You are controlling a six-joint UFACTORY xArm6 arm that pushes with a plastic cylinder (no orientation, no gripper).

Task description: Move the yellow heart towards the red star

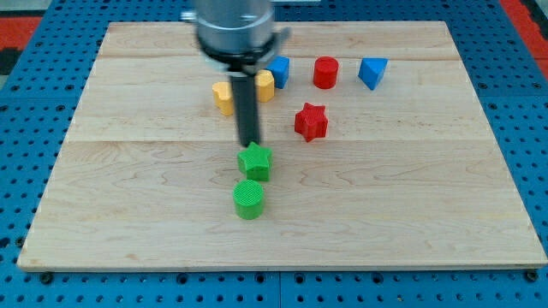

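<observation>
The red star (311,121) lies a little right of the board's middle. Two yellow blocks sit up and to its left, one (223,97) left of my rod and one (265,85) right of it. The rod hides part of each, but I can tell the left one is the heart. My tip (250,144) rests on the board below both yellow blocks and left of the red star. It is just above the green star (255,162), at or very near its top edge.
A green cylinder (248,198) lies below the green star. A blue block (279,72), a red cylinder (325,73) and another blue block (372,73) stand in a row near the view's top. The wooden board (128,214) lies on a blue surface.
</observation>
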